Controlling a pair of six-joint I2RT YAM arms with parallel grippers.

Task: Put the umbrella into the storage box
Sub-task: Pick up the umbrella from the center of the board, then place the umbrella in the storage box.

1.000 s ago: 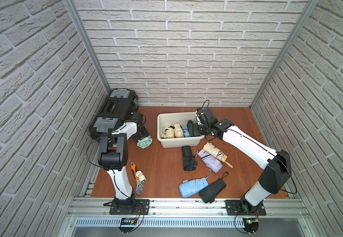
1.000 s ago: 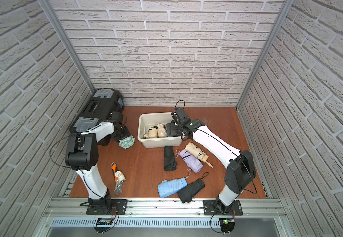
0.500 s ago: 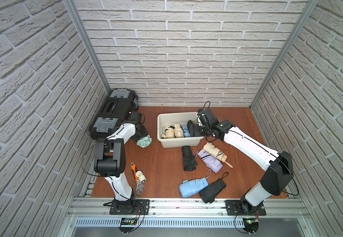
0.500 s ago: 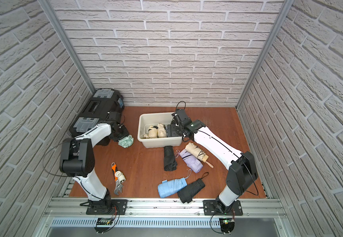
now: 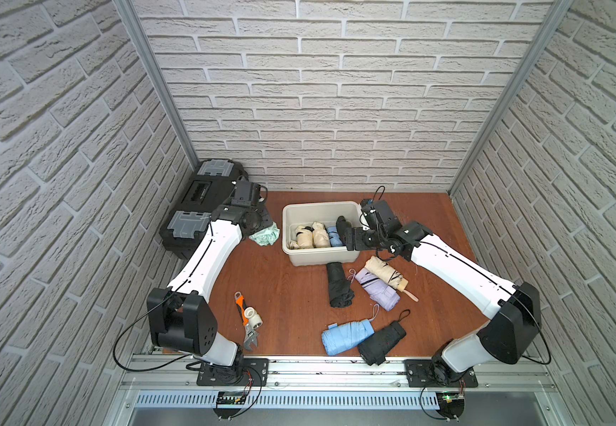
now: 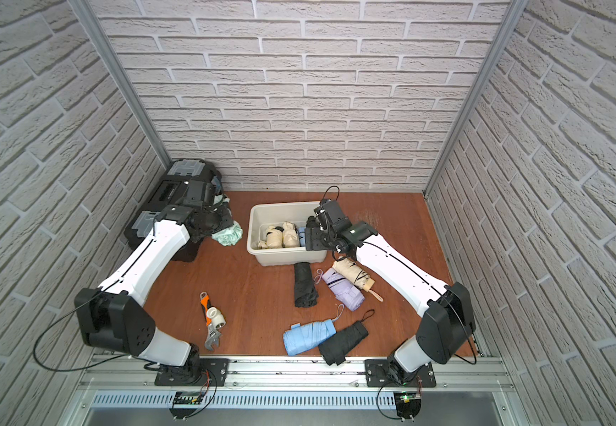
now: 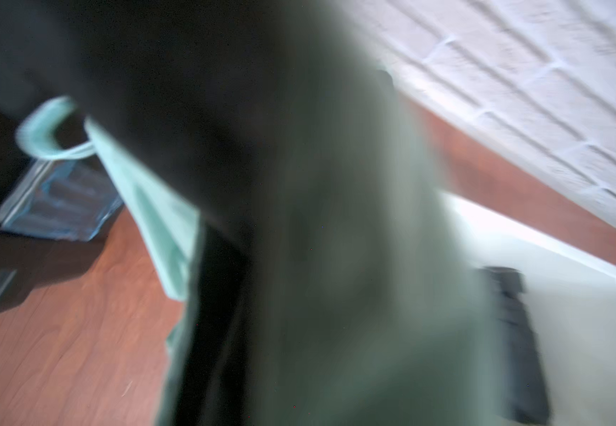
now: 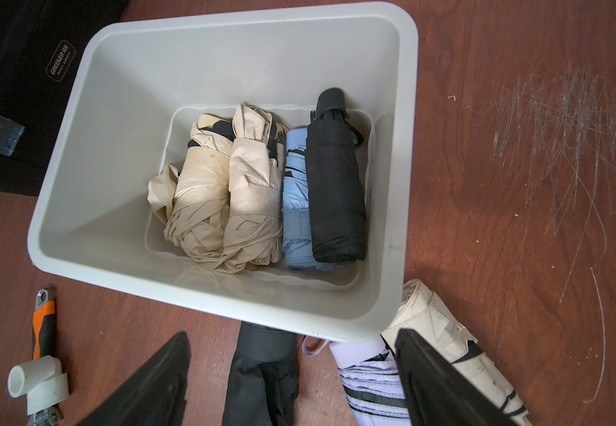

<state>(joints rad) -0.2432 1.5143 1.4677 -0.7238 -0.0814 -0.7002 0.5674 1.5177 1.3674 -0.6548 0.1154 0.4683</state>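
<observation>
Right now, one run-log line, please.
left claw: at mint umbrella, grip unclear | right claw: open, empty, by storage box | inside: four umbrellas

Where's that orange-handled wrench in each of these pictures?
In both top views: orange-handled wrench on the table, near its front edge.
Left wrist: not in it.
Right wrist: beneath the white pipe fitting, at.
Shared landmark: the storage box, in all views.

A scratched wooden table is shown. A box is set at its back, and a toolbox at the rear left corner. Just in front of the box, a black umbrella, a lilac umbrella and a cream umbrella are laid side by side. Near the front edge, a blue umbrella and a second black umbrella are laid touching. A wrench is laid to the left.
</observation>
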